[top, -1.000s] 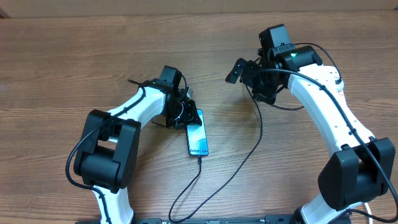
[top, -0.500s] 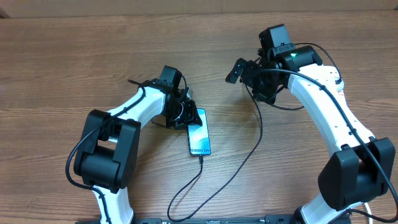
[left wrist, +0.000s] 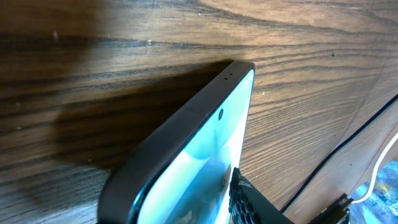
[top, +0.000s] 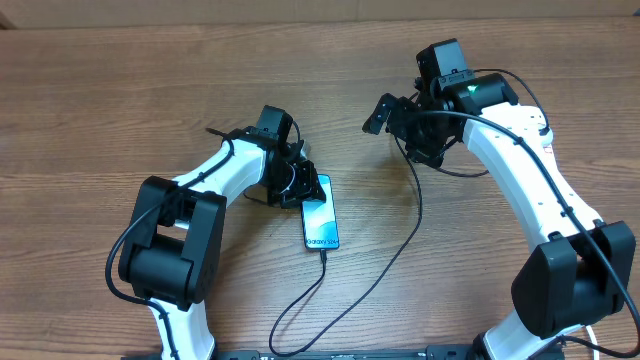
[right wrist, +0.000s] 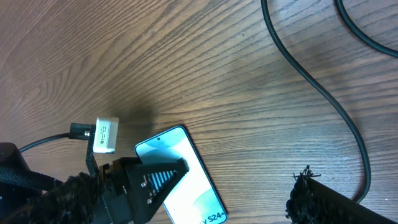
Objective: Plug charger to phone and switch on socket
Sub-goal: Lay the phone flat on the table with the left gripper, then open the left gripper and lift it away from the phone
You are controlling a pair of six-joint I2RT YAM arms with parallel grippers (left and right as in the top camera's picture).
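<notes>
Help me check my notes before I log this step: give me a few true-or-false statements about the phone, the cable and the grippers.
1. The phone shows a lit cyan-blue screen. True.
2. The charger, a thin black cable, reaches the phone's end nearest the arm bases. True.
3. The right gripper holds the phone. False: it is open, off to the side above the table; the left gripper is the one at the phone.
4. A white power strip lies beside the phone in the overhead view. False: none shows there.
</notes>
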